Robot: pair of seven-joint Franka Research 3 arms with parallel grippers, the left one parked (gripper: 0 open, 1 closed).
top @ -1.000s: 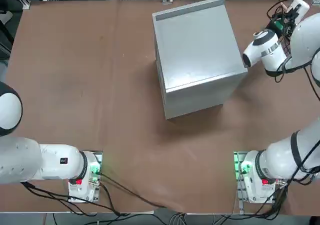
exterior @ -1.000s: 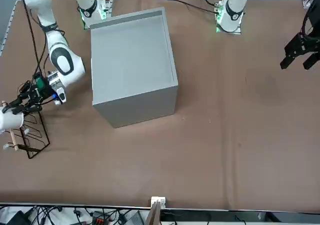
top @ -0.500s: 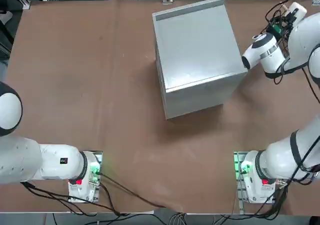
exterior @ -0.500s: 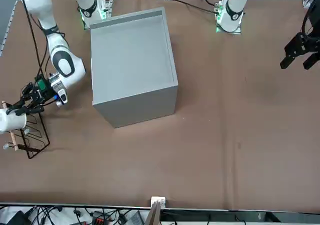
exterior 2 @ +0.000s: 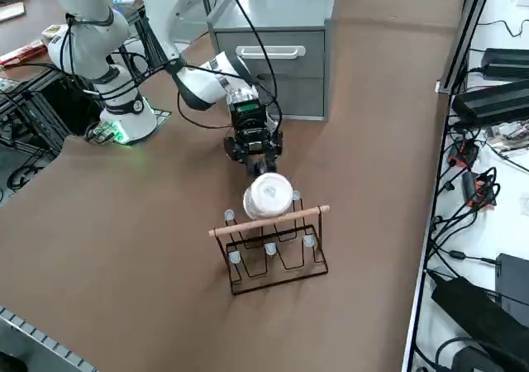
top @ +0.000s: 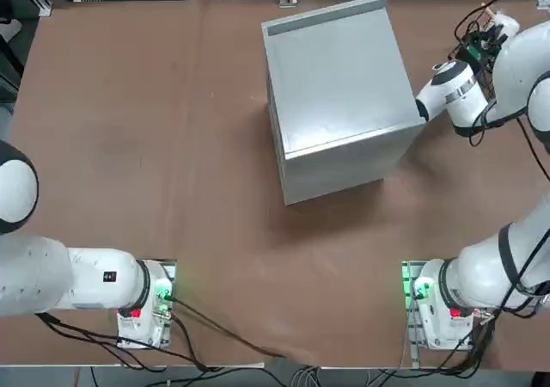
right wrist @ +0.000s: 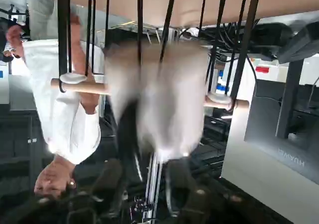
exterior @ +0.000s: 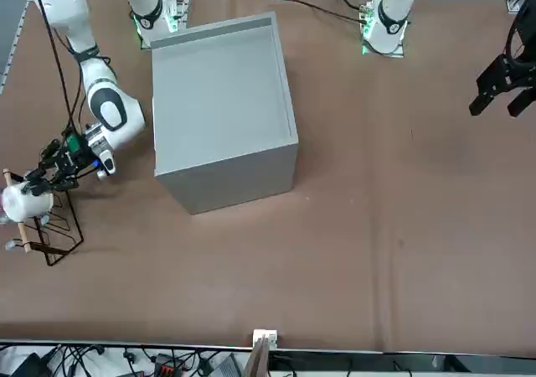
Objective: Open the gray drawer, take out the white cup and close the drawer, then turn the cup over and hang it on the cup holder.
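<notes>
Fingers stand parted on my right gripper, at the white cup by the cup holder; I can't tell whether they touch it. The gripper has shifted slightly downward. Bare table separates cabinet and cup holder.

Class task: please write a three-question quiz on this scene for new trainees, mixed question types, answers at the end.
1. True or false: the gray drawer is shut.

2. Multiple choice: what is the right end effector next to?
A) the white cup, by the cup holder
B) the drawer's handle
C) the robot's own base

3. Fill in the blank: the cup holder's wire frame is ____ in colour, light or dark.

Key: 1 true; 2 A; 3 dark.
</notes>
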